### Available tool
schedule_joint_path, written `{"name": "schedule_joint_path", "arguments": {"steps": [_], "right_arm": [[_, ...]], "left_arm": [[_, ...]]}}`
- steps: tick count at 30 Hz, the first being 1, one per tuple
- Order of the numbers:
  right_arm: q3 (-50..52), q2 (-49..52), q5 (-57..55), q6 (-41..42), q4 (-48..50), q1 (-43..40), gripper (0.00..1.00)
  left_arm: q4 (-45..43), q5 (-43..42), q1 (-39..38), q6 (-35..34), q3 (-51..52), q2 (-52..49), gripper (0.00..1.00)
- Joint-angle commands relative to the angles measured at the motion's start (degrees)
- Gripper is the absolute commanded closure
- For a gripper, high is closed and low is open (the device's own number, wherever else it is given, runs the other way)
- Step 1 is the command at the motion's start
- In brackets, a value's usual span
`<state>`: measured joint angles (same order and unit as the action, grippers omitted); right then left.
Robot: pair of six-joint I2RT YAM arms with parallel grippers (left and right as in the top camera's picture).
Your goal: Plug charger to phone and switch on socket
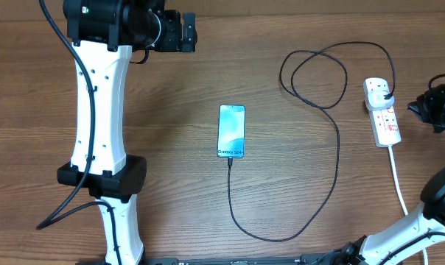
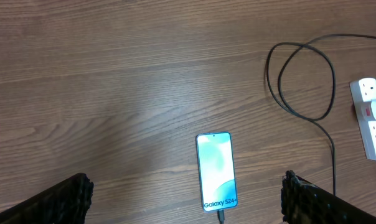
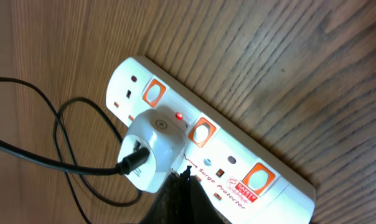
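While clenched, right gripper (image 3: 180, 196) at socket (image 3: 269, 158) edge beside white plug (image 3: 154, 146); left gripper (image 2: 187, 186) released, high over phone (image 2: 215, 171)

— Where does the phone (image 1: 231, 131) lie?
— Mid-worktop (image 1: 171, 88), with the socket (image 1: 383, 118) well apart at its right.
— And the charger (image 1: 338, 158)?
— It leaves the phone's near end, curves between them, and loops behind, just left of the socket.

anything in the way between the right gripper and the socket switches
Nothing visible. The right gripper sits at the socket edge beside the white plug; the charger cable leads off to the other side.
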<state>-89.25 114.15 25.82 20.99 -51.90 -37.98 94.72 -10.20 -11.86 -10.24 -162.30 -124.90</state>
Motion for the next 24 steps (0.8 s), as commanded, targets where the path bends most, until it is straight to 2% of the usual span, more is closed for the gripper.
{"name": "schedule_joint_path", "arguments": {"steps": [1, 10, 16, 19, 22, 23, 24], "right_arm": [[-0.4, -3.8, 1.3, -0.2, -0.3, 0.3, 0.96], [-0.5, -23.1, 1.9, -3.7, -3.2, 0.4, 0.95], [-0.5, -37.2, 14.4, -10.0, -6.8, 1.2, 0.82], [-0.5, -43.6, 16.8, -12.0, -10.3, 3.8, 0.76], [-0.5, -49.3, 16.4, -14.5, -14.8, 9.0, 0.61], [-0.4, -50.9, 15.6, -14.9, -16.3, 11.0, 0.48], [-0.4, -52.0, 15.1, -14.9, -17.6, 12.6, 0.21]], "left_arm": [[0.0, 0.8, 0.3, 0.6, 0.2, -0.4, 0.01], [0.0, 0.8, 0.3, 0.6, 0.2, -0.5, 0.0], [0.0, 0.8, 0.3, 0.6, 0.2, -0.4, 0.0], [0.0, 0.8, 0.3, 0.6, 0.2, -0.5, 0.0], [0.0, 0.8, 0.3, 0.6, 0.2, -0.5, 0.0], [0.0, 0.8, 0.3, 0.6, 0.2, -0.4, 0.0], [0.0, 0.8, 0.3, 0.6, 0.2, -0.4, 0.0]]}}
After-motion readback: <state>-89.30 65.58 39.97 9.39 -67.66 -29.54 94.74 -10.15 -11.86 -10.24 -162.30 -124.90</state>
